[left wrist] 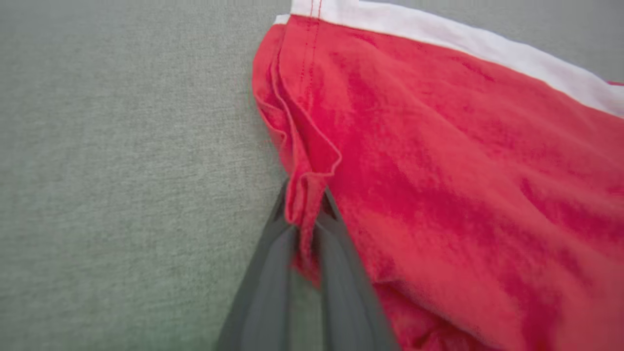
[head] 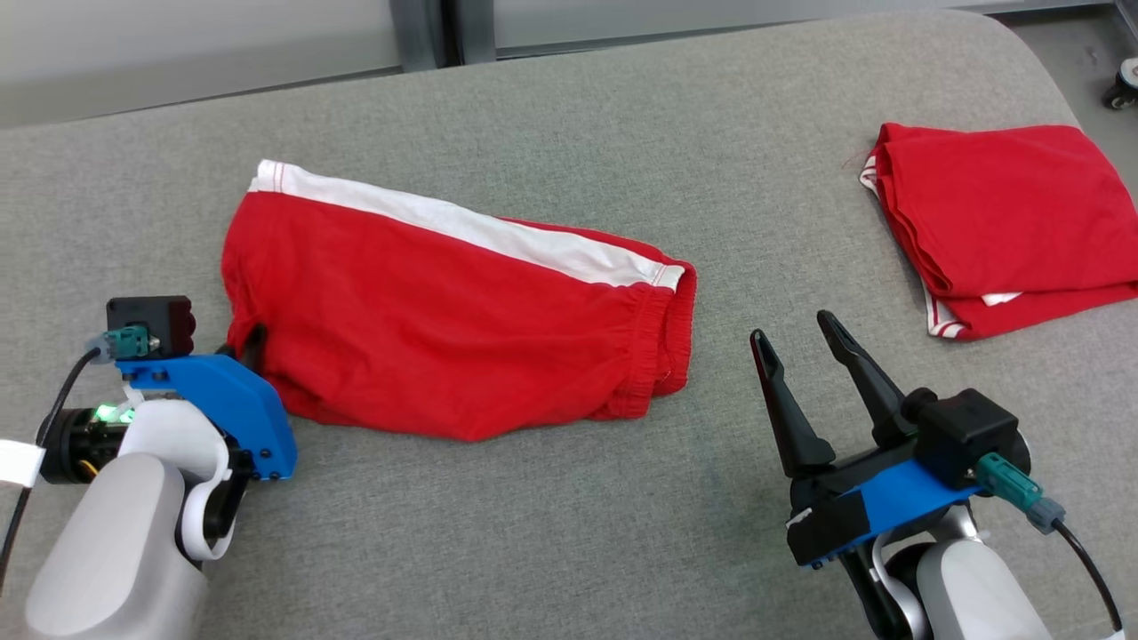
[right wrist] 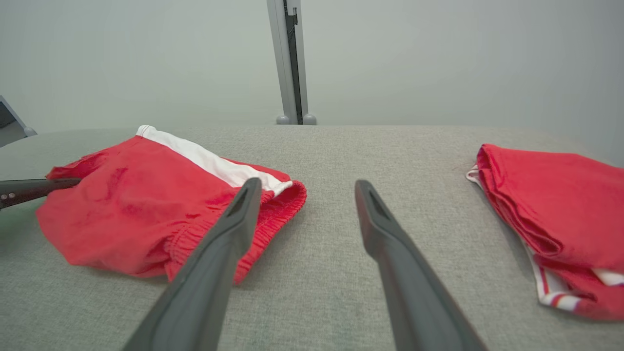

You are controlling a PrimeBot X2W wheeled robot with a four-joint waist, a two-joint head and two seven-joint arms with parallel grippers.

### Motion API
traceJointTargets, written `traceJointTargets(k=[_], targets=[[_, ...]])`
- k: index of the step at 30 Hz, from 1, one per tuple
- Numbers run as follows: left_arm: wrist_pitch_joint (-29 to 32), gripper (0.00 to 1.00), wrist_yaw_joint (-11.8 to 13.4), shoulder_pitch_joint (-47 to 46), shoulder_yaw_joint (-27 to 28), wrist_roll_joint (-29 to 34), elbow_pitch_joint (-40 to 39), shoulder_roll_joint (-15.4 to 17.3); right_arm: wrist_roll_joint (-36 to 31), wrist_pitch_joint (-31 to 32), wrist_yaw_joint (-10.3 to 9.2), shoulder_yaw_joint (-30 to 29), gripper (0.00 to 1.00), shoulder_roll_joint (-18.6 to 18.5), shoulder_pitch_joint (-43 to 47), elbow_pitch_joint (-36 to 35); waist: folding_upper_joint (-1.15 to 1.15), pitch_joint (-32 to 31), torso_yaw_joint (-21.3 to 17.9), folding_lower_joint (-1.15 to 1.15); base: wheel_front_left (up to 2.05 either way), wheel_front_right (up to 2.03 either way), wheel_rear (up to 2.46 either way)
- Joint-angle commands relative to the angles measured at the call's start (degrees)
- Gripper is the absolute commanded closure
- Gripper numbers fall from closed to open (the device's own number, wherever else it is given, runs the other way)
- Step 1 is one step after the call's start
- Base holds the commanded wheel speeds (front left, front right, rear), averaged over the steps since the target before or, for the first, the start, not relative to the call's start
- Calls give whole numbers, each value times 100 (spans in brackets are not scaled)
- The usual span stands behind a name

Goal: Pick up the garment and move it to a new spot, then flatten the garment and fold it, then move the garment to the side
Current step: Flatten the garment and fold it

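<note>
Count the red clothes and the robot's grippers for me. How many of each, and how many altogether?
Red clothes: 2, the red shorts with a white stripe, spread out, and the folded red garment.
Grippers: 2, the left gripper pinching the shorts' edge, and the right gripper open.
Total: 4

head overhead, wrists low near garment [head: 444, 338]

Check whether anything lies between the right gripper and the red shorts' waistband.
Nothing visible does: bare grey surface separates the open right gripper from the red shorts. The folded red garment lies off to its right, apart.
</note>
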Motion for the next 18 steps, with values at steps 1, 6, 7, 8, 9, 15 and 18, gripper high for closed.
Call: traceJointTargets(k=[1,6,7,8,9,15,18], targets=[[-70,100,-4,91,26,-34,-8,-5,27,-20,1,-11,0,-1,64,-17,0,-38,22,1,0,0,0],[-435,100,-46,269,168,-281,-141,-196,-29,6,1,-157,0,-3,119,6,0,-237,177,1,0,0,0],[-519,100,-55,342,197,-322,-189,-229,-49,19,1,-199,0,-2,142,9,0,-289,218,1,0,0,0],[-604,100,-69,419,223,-363,-237,-264,-60,19,1,-241,0,-2,171,16,0,-344,263,1,0,0,0],[-686,100,-83,517,243,-398,-309,-296,-77,26,1,-299,0,-2,201,20,0,-402,312,1,0,0,0],[-1151,100,11,1352,402,-698,-785,-551,-149,78,1,-627,0,-2,430,39,0,-716,629,1,0,0,0],[-1310,100,76,1755,393,-787,-964,-702,-103,93,1,-693,0,-1,508,66,0,-800,761,1,0,0,0]])
